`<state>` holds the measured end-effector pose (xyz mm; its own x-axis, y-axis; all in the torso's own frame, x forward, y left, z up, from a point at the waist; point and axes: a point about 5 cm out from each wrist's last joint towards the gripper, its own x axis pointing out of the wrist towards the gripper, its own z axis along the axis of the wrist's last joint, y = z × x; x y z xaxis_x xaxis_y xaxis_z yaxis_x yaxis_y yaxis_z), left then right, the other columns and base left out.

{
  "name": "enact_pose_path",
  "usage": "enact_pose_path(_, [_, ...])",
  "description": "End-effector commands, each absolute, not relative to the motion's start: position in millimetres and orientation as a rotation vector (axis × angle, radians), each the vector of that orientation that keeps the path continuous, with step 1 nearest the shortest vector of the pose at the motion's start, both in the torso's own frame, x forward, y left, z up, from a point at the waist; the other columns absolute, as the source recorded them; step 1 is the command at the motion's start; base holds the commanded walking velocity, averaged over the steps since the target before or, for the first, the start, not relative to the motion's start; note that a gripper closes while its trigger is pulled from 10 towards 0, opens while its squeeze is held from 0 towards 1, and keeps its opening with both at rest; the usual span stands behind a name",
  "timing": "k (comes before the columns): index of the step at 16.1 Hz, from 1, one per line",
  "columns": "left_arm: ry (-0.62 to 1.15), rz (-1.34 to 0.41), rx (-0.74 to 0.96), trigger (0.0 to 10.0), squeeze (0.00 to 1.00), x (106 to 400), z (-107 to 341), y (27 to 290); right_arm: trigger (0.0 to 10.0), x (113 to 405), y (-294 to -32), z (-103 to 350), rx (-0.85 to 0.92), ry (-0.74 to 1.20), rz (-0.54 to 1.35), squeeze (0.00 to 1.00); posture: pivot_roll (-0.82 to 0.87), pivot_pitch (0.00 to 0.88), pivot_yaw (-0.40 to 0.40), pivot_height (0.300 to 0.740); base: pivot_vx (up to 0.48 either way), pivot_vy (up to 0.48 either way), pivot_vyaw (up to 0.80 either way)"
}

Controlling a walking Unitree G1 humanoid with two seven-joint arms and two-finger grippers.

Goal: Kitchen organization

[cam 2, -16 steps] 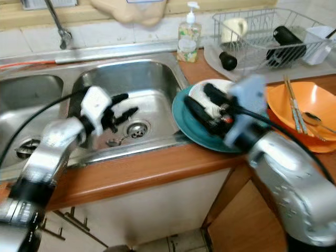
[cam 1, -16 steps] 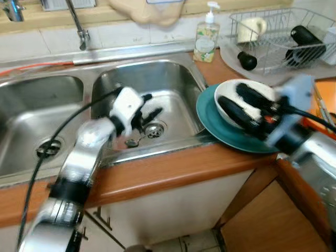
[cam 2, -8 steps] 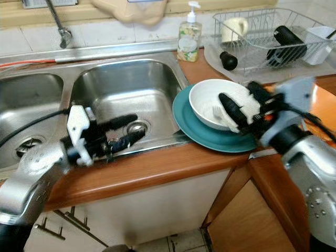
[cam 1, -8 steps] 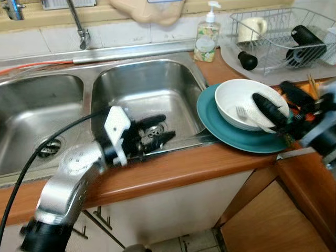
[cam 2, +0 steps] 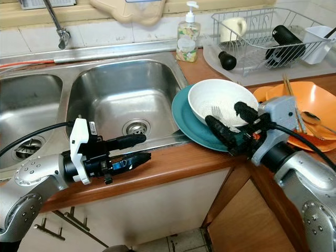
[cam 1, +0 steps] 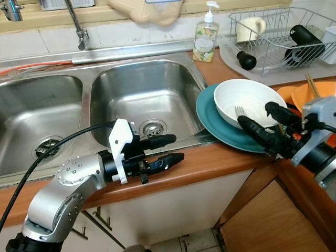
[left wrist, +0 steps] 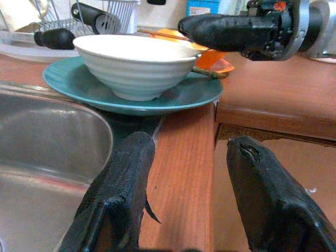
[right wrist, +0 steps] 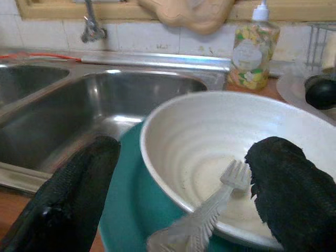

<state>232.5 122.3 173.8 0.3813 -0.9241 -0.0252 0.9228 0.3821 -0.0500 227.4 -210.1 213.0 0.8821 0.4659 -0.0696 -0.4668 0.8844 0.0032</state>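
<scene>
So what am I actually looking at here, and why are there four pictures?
A two-armed house robot stands at a kitchen counter. Two pictures come from cameras on its head, two from its wrists, looking along the black fingers. The left claw hovers open over the wooden counter edge, holding nothing. The right claw is open around the near rim of a white bowl, which sits on a teal plate with a silver metal fork inside. Beside them are a steel double sink, a soap bottle and a dish rack.
</scene>
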Motion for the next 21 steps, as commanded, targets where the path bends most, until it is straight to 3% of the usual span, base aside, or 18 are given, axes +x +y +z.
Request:
enact_pose_path(1, [0.043,-1.198,-0.022,10.0,0.00,230,178,120,0.8,226,-211,208,-0.034,0.106,0.460,0.00,-0.04,0.000,0.052,0.740,0.000,0.000,0.00])
enact_pose_path(2, [0.049,-1.201,-0.025,10.0,0.00,229,178,119,0.0,227,-214,205,-0.029,0.110,0.426,0.00,-0.04,0.000,0.052,0.740,0.000,0.000,0.00])
enact_pose_path(21, [0.066,-1.211,-0.032,10.0,0.00,225,178,113,0.0,231,-221,196,0.043,0.107,0.341,0.00,-0.04,0.000,0.048,0.740,0.000,0.000,0.00])
